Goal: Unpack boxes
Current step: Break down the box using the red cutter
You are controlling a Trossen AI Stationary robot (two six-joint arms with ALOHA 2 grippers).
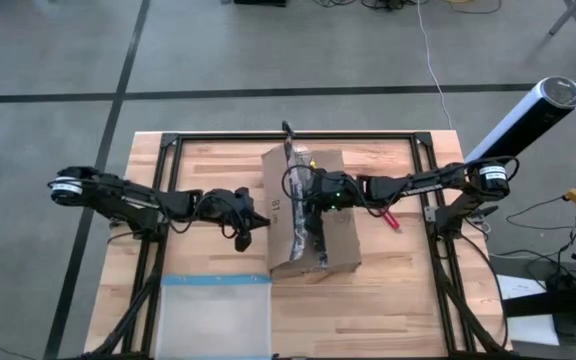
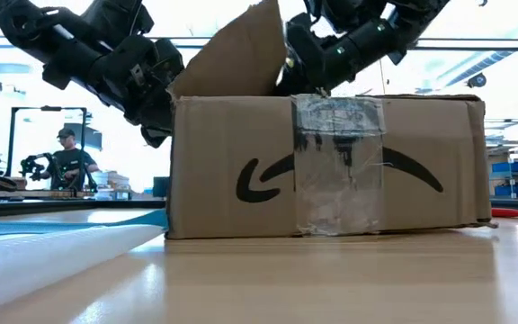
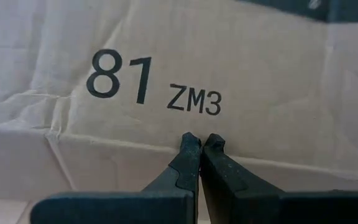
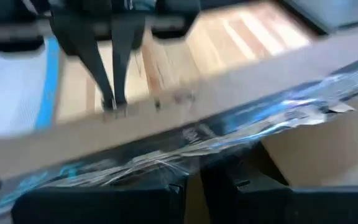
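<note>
While one box [image 1: 313,210] sits centred, left gripper [image 3: 200,144] jaws closed, empty, right gripper's [image 1: 308,190] jaws unclear.

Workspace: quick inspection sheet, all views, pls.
Surface: wooden table, black frame.
Job's things: cardboard box mid-table, one flap raised, tape strip down its side.
Clutter: clear pouch at front left; red tool right of the box.
Grippers: left gripper shut, tips against the box's side; right gripper over the box top, shut.
Cables: white cable on the floor.
Surroundings: person at a bench behind.
</note>
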